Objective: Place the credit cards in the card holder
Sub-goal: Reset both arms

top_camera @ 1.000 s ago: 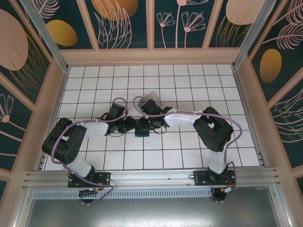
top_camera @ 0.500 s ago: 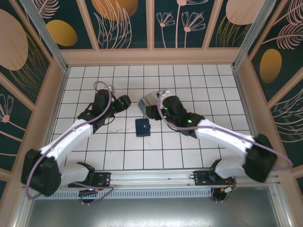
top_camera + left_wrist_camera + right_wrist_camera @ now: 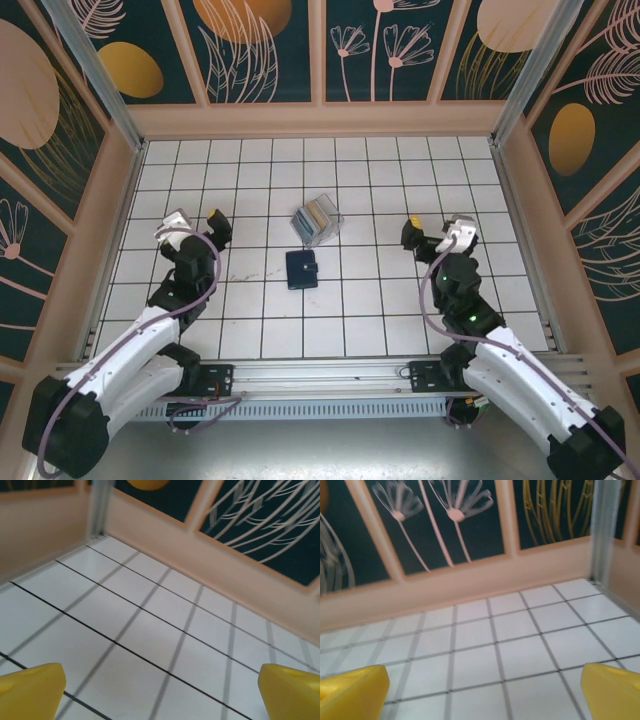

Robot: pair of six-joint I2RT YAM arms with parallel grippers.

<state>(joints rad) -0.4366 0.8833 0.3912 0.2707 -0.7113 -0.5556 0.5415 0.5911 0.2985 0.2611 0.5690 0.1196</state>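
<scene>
Both arms are reaching out from the near edge and standing well apart, which is leaving the middle of the worktop unobstructed for the overhead camera.

In that middle the card holder is lying flat with its dark cover up. It looks closed, though from above I cannot tell whether the clasp is fastened. It will probably need opening before anything goes in.

A little farther out, the left gripper is hovering over bare tiles at the left. Its jaws are spread wide and carrying nothing, and in the left wrist view the yellow fingertips are framing empty floor. The right gripper is mirroring it on the right, equally spread and empty, its fingertips pointing toward the back wall.

Just beyond the holder, the credit cards are standing on edge in a clear rack. The rack is keeping them separated and upright, so a single card should be easy to pinch by its top edge.
</scene>
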